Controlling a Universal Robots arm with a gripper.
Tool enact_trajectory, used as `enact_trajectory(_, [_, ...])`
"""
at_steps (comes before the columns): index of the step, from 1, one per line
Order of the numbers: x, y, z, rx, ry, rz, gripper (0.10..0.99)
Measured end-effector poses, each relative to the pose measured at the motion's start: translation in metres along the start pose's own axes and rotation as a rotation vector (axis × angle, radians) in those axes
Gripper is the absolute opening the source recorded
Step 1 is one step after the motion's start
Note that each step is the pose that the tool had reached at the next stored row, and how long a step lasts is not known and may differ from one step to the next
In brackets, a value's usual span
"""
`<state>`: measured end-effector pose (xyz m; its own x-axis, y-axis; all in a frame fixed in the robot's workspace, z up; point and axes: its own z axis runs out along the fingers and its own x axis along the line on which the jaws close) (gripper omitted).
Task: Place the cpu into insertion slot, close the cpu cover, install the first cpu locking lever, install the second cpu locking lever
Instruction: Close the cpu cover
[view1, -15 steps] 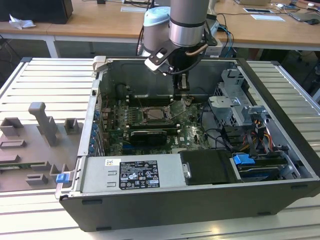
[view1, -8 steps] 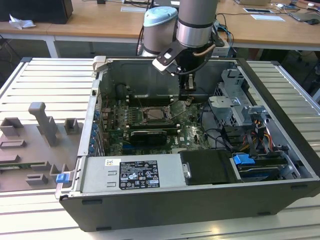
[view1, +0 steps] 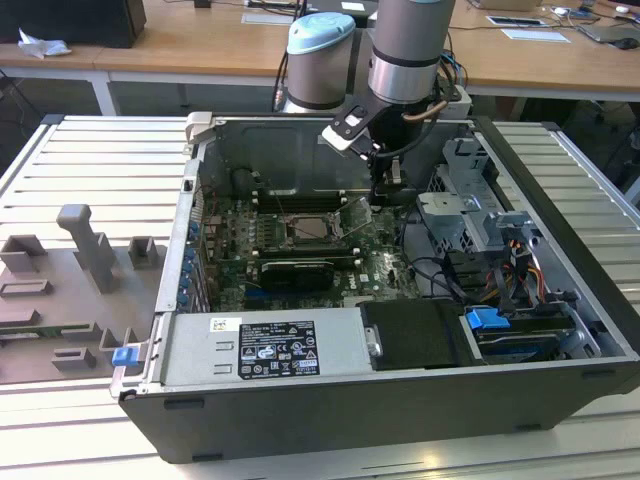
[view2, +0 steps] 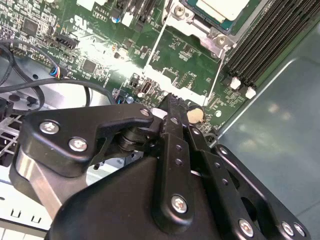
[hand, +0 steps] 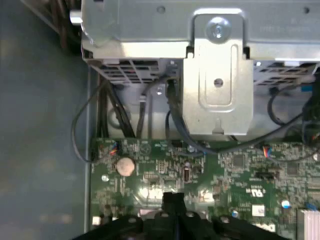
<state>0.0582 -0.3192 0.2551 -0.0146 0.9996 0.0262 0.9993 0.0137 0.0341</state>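
Note:
The cpu (view2: 220, 7) lies with its dull silver-beige face up in the insertion slot (view1: 308, 229) on the green board. The cpu cover (view2: 167, 83), a thin silvery frame, stands swung open from the slot's edge toward my gripper; in the exterior view the cover (view1: 354, 220) tilts up on the slot's right side. My gripper (view2: 172, 101) is shut, its black tips right at the cover's free edge, and whether they touch it I cannot tell. In the first wrist view the gripper (hand: 173, 199) points at that same bright edge.
The open computer case (view1: 560, 180) sits on a slatted metal table. A silver drive cage (hand: 215, 75) with black cables stands close to the gripper. Long black memory slots (view2: 270, 45) flank the socket. A coin battery (hand: 125, 165) sits on the board; a black graphics card (view1: 292, 272) lies nearer the front.

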Motion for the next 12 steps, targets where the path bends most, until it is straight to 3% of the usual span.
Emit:
enact_trajectory(5, [0.0012, 0.0067, 0.0041, 0.000, 0.0001, -0.001, 0.106])
enact_trajectory(9, [0.0017, 0.0074, 0.0092, 0.002, -0.0001, -0.001, 0.106])
enact_trajectory(11, [0.0017, 0.0074, 0.0105, 0.010, 0.0000, -0.001, 0.106])
enact_trajectory(12, [0.0018, 0.0074, 0.0105, 0.025, 0.0002, -0.001, 0.106])
